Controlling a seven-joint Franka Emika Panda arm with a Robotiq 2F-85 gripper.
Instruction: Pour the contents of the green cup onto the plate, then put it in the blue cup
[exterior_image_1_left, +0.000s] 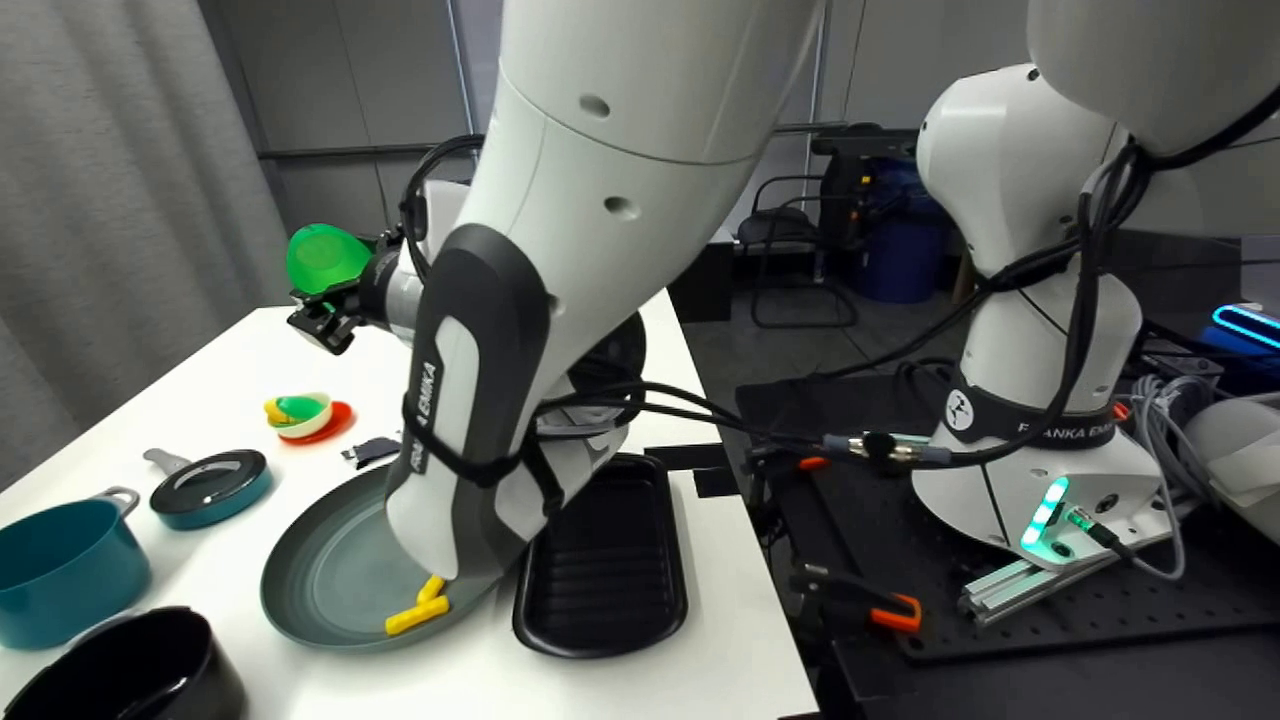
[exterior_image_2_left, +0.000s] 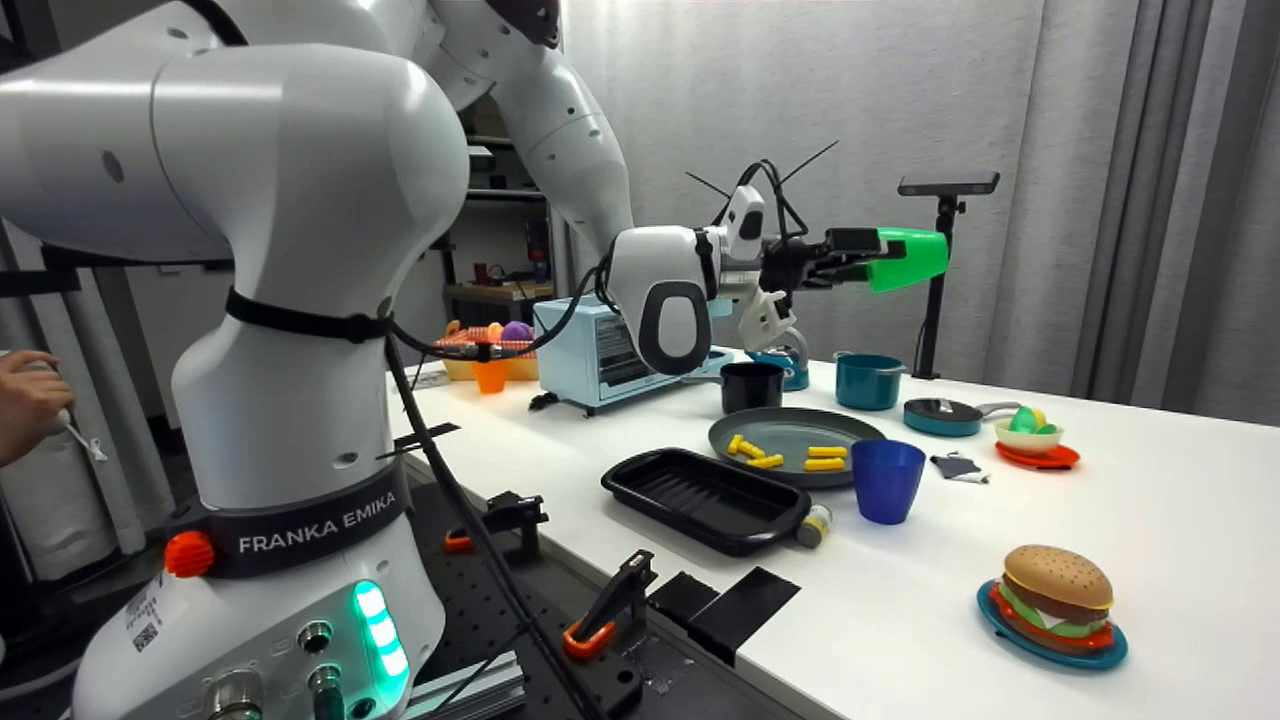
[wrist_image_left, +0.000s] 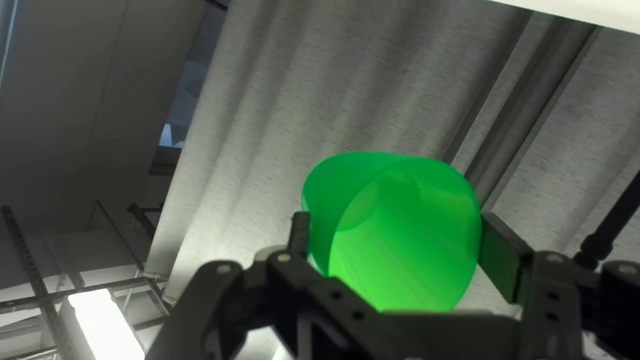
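The robot arm (exterior_image_1_left: 620, 190) standing on a perforated black board (exterior_image_1_left: 1120, 607) suggests a robotics lab.

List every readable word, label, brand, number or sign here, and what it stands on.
"FRANKA EMIKA": base collar, beside a round logo.
"EMIKA": arm's dark panel; preceding word partly hidden by a strap.
Too small to read: the base label and any print on the small container.
No readable numbers.
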